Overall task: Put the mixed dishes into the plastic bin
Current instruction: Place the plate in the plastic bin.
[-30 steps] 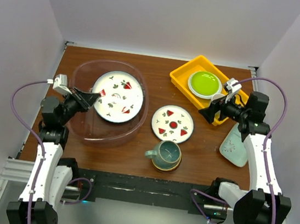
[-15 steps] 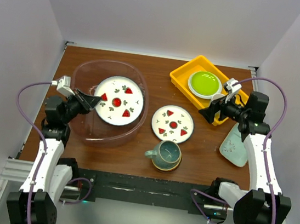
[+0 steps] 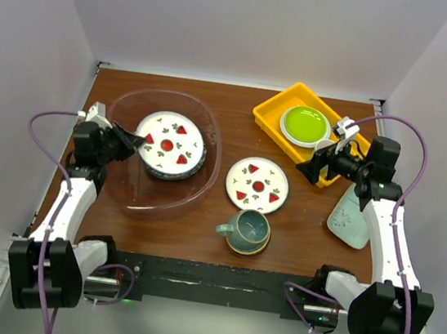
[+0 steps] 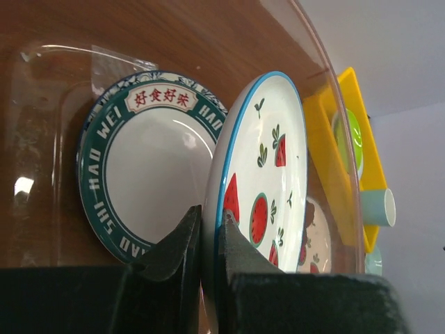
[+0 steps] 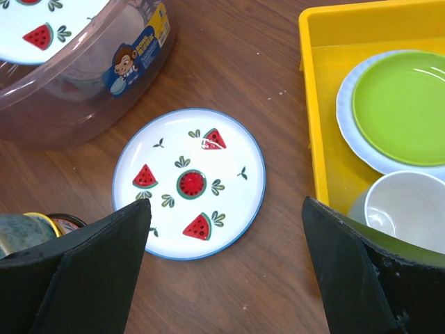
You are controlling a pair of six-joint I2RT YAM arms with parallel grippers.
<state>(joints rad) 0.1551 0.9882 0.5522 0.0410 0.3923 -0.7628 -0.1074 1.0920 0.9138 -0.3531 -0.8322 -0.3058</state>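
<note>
Starting at the near edge of the table (image 3: 197,242), a teal mug (image 3: 248,230) stands alone with bare wood on both sides. Just beyond it a small watermelon plate (image 5: 189,182) lies flat, apart from the mug and from the bin's wall. To the right, a pale mint dish (image 3: 350,218) sits by the table's right edge, partly under the right arm. The right gripper (image 3: 314,169) hovers over the wood between the small plate and the yellow tray (image 5: 311,104), its jaws spread wide and holding nothing. The clear plastic bin (image 3: 146,194) takes up most of the left side. Inside it, the left gripper (image 4: 208,223) pinches the left rim of a larger watermelon plate (image 4: 268,174) between narrow jaws. That plate is held at an angle above a dark-rimmed lettered plate (image 4: 146,167) lying flat on the bin's floor. Farthest back, the tray holds a lime-green plate (image 5: 400,104) and a white cup (image 5: 407,209).
</note>
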